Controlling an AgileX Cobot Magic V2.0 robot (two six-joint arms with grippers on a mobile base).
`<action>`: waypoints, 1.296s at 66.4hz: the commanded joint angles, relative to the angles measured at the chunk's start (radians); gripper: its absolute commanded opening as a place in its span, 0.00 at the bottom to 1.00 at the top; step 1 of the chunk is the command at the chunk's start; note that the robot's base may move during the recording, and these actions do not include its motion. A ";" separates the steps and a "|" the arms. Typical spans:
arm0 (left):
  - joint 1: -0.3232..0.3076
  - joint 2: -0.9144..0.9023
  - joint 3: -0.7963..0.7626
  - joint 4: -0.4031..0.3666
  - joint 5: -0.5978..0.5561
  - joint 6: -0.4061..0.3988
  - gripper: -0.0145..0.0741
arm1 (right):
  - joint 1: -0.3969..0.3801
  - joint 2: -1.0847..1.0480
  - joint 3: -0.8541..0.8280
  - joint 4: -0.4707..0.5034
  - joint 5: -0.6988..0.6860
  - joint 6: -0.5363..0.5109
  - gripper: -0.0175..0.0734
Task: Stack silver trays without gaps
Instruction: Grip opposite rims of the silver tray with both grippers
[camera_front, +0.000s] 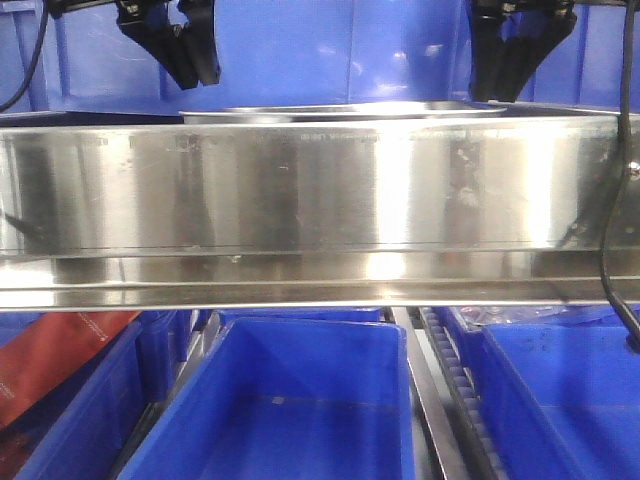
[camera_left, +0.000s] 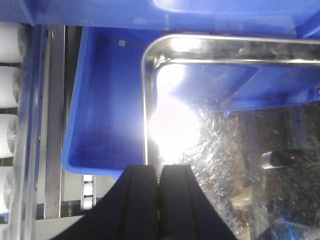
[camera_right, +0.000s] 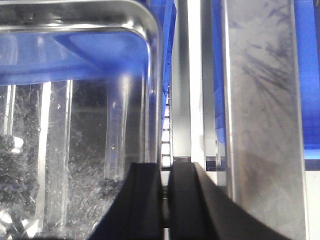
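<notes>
A silver tray lies level just behind the long steel rail; only its rim shows in the front view. I cannot tell whether another tray lies under it. My left gripper hangs a little above the tray's left end with its jaws together and nothing between them. In the left wrist view the gripper hovers over the tray's left rim. My right gripper hangs just above the right end. In the right wrist view the gripper sits over the tray's right rim, jaws nearly touching, empty.
The mirror-like steel rail spans the whole front view and hides the tray's body. Deep blue bins stand below it, one showing under the tray's left side. A roller conveyor and steel frame bars run alongside.
</notes>
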 joint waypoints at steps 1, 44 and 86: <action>-0.012 0.008 -0.008 -0.007 -0.010 -0.009 0.15 | 0.003 -0.004 -0.011 -0.018 -0.005 0.000 0.28; -0.014 0.033 -0.008 0.026 -0.039 -0.009 0.41 | 0.003 0.044 -0.011 0.009 -0.053 0.000 0.41; -0.012 0.099 -0.008 0.030 -0.015 -0.009 0.36 | 0.003 0.074 -0.011 0.026 -0.052 0.000 0.40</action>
